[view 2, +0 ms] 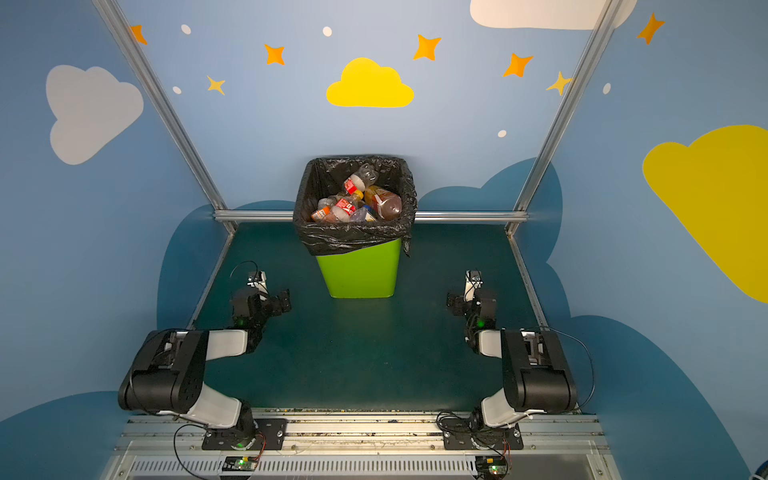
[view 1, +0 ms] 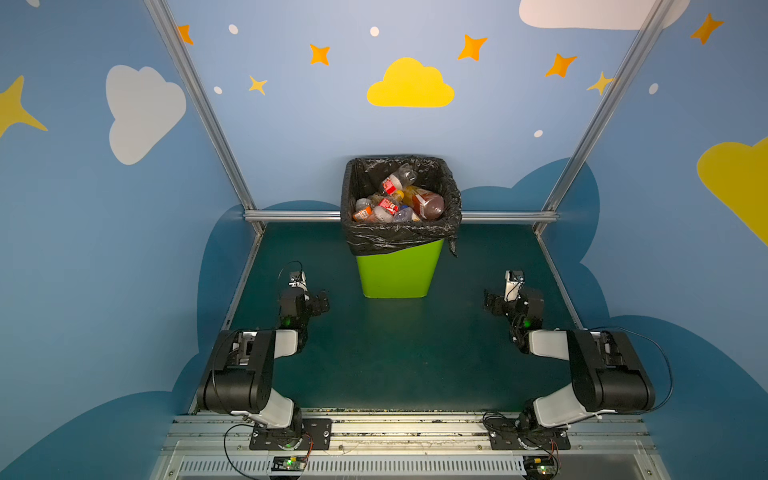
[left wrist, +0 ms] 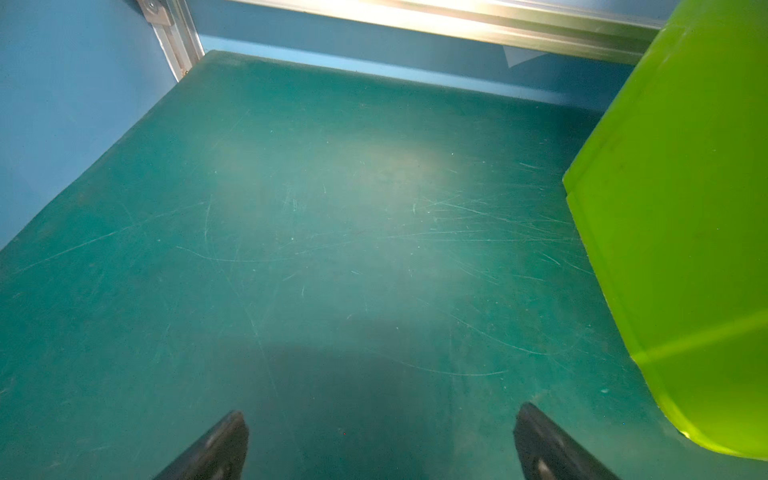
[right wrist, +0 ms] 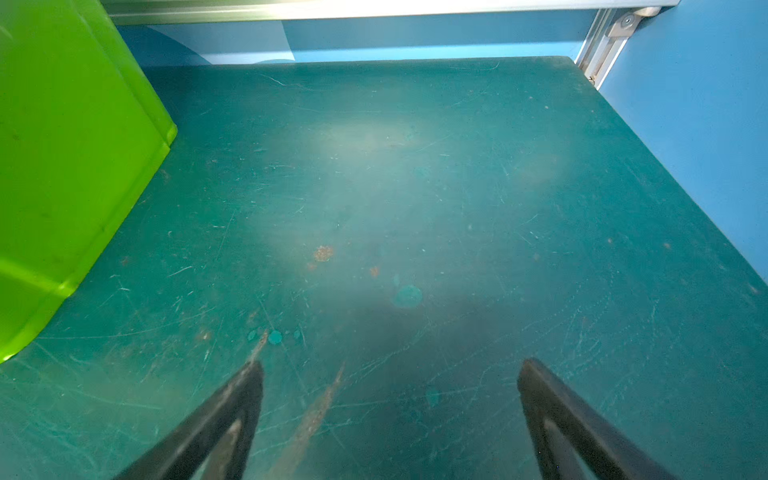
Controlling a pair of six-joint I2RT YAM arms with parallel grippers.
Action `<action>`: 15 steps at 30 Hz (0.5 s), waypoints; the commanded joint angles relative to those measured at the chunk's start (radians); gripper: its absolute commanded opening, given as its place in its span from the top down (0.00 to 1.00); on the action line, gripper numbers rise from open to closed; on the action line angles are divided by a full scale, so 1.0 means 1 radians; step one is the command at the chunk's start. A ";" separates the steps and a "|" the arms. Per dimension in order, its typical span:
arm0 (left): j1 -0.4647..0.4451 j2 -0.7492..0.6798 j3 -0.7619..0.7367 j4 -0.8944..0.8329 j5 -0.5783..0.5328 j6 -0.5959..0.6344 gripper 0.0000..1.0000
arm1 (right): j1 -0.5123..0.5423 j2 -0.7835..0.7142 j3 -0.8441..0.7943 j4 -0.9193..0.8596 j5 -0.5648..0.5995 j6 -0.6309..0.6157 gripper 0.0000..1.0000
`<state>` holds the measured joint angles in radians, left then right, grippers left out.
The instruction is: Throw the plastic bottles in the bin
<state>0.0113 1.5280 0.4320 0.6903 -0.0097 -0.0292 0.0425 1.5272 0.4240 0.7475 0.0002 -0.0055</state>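
The bin (view 1: 395,270) (view 2: 361,270) is lime green with a black bag folded over its rim, and it stands at the back middle of the table in both top views. Several plastic bottles (view 1: 392,199) (view 2: 351,199) with red and orange labels are piled inside it, up near the rim. My left gripper (view 1: 318,303) (left wrist: 381,412) hangs low over the mat, left of the bin's base (left wrist: 685,208), open and empty. My right gripper (view 1: 494,303) (right wrist: 391,365) mirrors it on the right of the bin (right wrist: 62,166), also open and empty. I see no bottle on the table.
The dark green mat (view 1: 395,365) is scratched, with rusty stains (right wrist: 323,253) in front of the right gripper. Aluminium frame rails (view 1: 291,216) run along the back and sides, with blue painted walls close behind. The arm bases sit on a metal rail (view 1: 407,432) at the front.
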 commanded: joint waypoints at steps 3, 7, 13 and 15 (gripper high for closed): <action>0.008 0.001 0.032 -0.029 0.015 0.012 0.00 | -0.007 -0.010 0.014 -0.010 -0.008 -0.002 0.04; 0.011 0.006 0.039 -0.038 0.022 0.011 0.00 | -0.009 -0.009 0.018 -0.014 -0.009 -0.001 0.04; 0.014 -0.006 0.025 -0.023 0.027 0.009 0.00 | -0.009 -0.010 0.014 -0.008 -0.010 -0.002 0.04; 0.014 -0.012 0.018 -0.017 0.025 0.008 0.00 | -0.007 -0.014 0.009 -0.001 -0.009 -0.003 0.04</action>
<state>0.0216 1.5280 0.4538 0.6716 0.0090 -0.0296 0.0364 1.5272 0.4240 0.7429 -0.0017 -0.0055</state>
